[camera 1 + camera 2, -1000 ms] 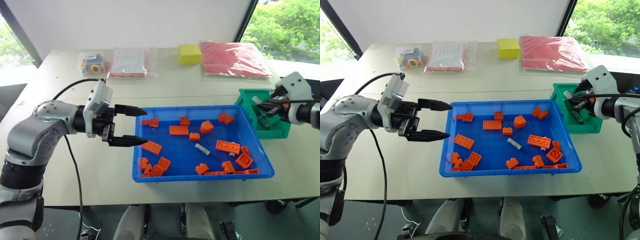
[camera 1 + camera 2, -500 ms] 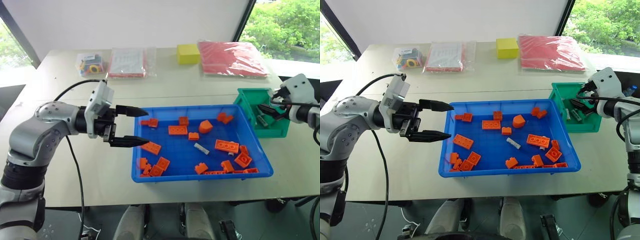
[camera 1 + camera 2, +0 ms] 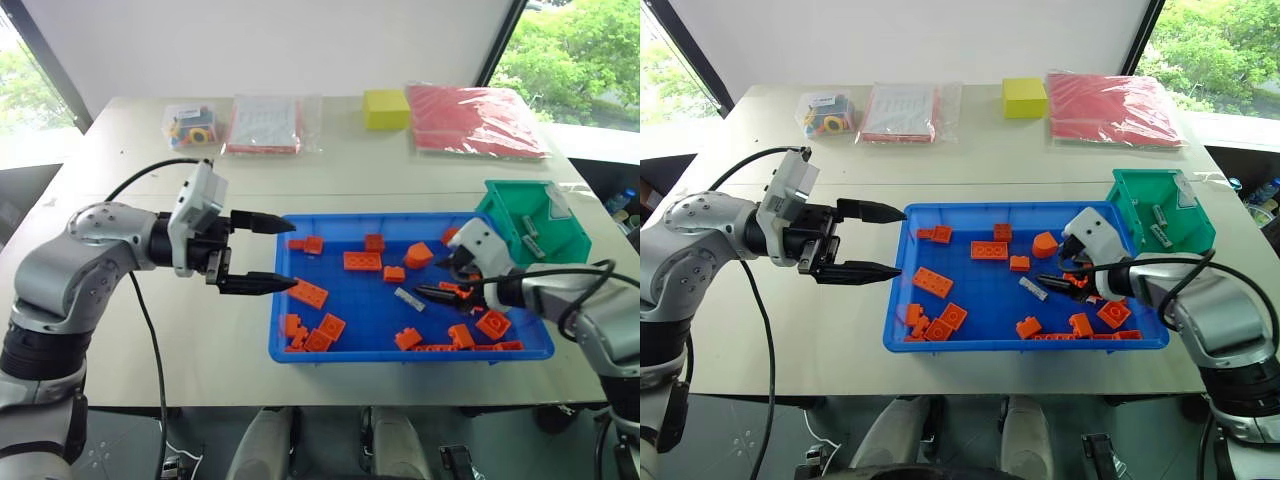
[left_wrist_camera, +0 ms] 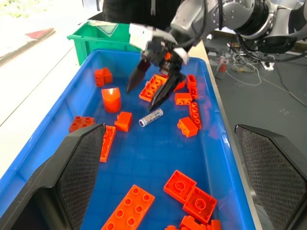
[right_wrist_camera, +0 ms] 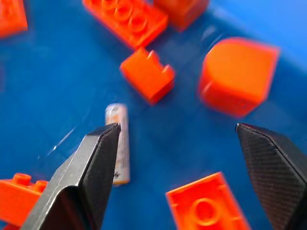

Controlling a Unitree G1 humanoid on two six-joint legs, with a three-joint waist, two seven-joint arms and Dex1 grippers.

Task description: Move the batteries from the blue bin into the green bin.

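Reaching into the blue bin (image 3: 330, 355) from its right end, the right pincer (image 3: 437, 277) has its two fingers spread wide, nothing between them. One battery (image 3: 405, 298) lies loose on the bin floor near the middle, just beyond the pincer's tips; in the right wrist view the same battery (image 5: 118, 141) sits beside one fingertip (image 5: 103, 143), and whether they touch cannot be told. Orange bricks (image 3: 358, 261) are scattered around the battery across the bin floor, with a cluster at the bin's near left corner and more under the right pincer.

The left pincer (image 3: 268, 252) hangs over the counter (image 3: 200, 340) at the bin's left wall, pointing level toward the bin, fingers spread and empty.

The green bin (image 3: 535, 235) stands against the blue bin's far right corner; two batteries (image 3: 531, 238) lie inside it.

Beyond the blue bin, along the counter's far edge, lie a bag of small parts (image 3: 188, 127), a clear packet (image 3: 262, 124), a yellow block (image 3: 386, 108) and a red packet (image 3: 470, 116).
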